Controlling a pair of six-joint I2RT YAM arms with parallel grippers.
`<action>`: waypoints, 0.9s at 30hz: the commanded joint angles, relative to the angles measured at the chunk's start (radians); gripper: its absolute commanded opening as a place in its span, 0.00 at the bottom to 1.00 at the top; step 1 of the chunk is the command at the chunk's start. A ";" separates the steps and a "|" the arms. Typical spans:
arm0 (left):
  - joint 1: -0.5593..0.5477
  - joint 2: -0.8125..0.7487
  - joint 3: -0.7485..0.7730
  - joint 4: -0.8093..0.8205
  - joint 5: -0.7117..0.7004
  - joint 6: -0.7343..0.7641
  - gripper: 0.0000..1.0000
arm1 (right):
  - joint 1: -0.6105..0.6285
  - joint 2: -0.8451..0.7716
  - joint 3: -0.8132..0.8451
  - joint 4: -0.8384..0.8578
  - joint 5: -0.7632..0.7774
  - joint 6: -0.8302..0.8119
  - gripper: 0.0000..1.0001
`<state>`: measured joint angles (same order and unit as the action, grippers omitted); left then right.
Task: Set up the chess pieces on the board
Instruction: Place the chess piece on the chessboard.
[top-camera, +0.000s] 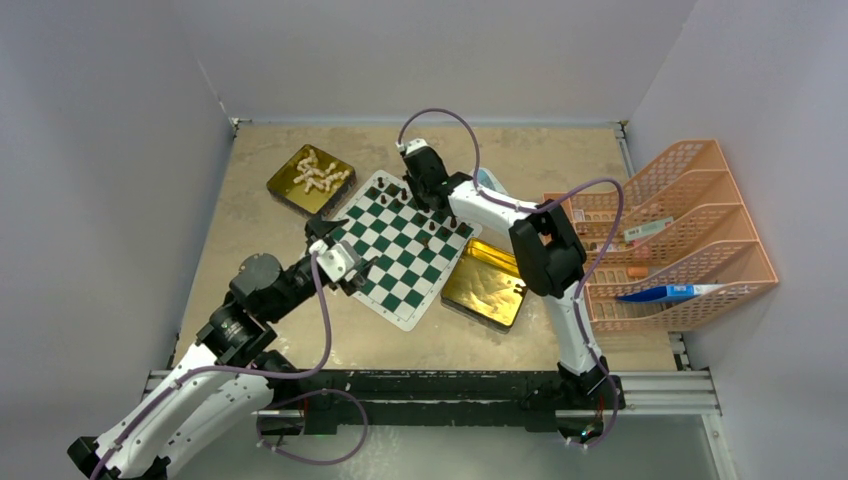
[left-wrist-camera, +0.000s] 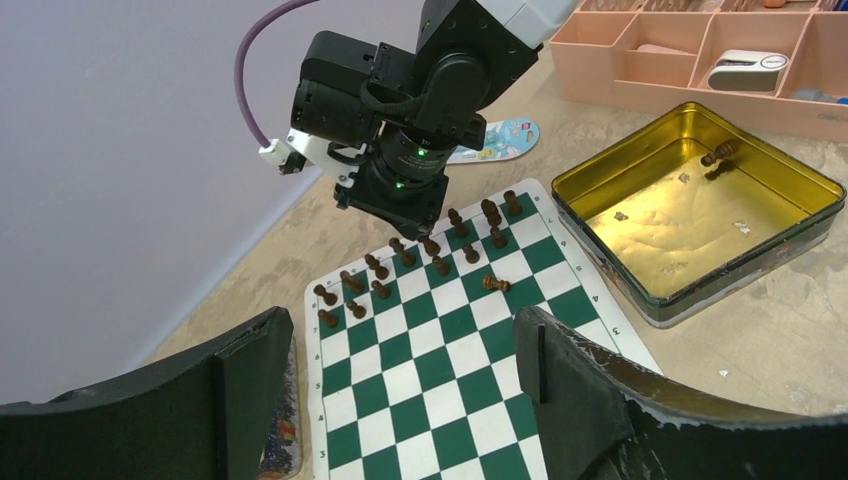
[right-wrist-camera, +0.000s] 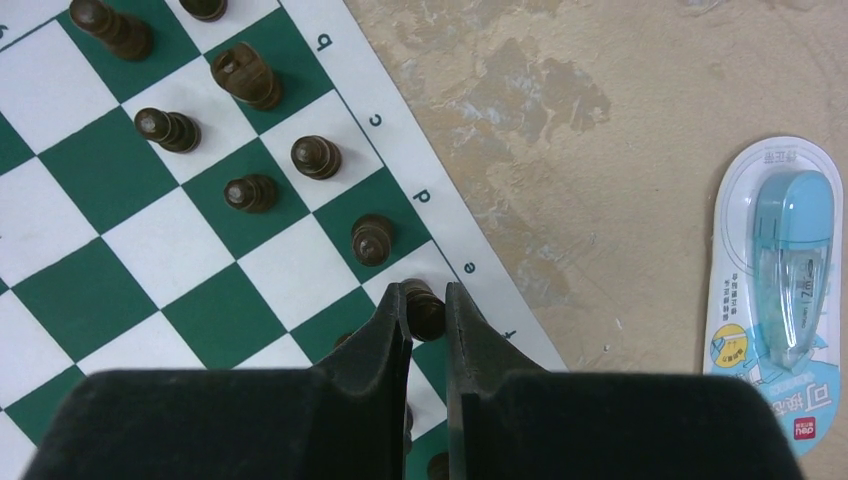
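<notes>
Right gripper (right-wrist-camera: 428, 296) pinches one upright dark brown piece (right-wrist-camera: 425, 314) straight below it at the far edge of the board (right-wrist-camera: 100, 300); left gripper (left-wrist-camera: 400, 345) hangs open, farther away.

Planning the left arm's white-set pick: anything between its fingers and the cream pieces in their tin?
Nothing visible. The left fingers hover open at the chessboard's near-left edge. The cream pieces lie in a gold tin past its left corner, with only that flat corner and bare table between. The dark pieces stand off that line.
</notes>
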<state>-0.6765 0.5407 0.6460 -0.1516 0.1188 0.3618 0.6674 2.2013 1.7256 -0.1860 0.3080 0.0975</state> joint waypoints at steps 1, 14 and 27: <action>-0.001 -0.007 0.018 0.026 0.005 0.017 0.82 | 0.005 -0.015 -0.020 0.031 0.026 0.020 0.14; 0.000 0.001 0.019 0.024 0.010 0.013 0.82 | 0.006 -0.036 -0.003 0.007 0.023 0.052 0.33; -0.001 0.078 0.052 -0.037 0.038 -0.077 0.83 | 0.007 -0.205 -0.060 0.005 0.019 0.151 0.46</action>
<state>-0.6765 0.5919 0.6479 -0.1680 0.1307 0.3199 0.6693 2.1258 1.6978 -0.1970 0.3237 0.1963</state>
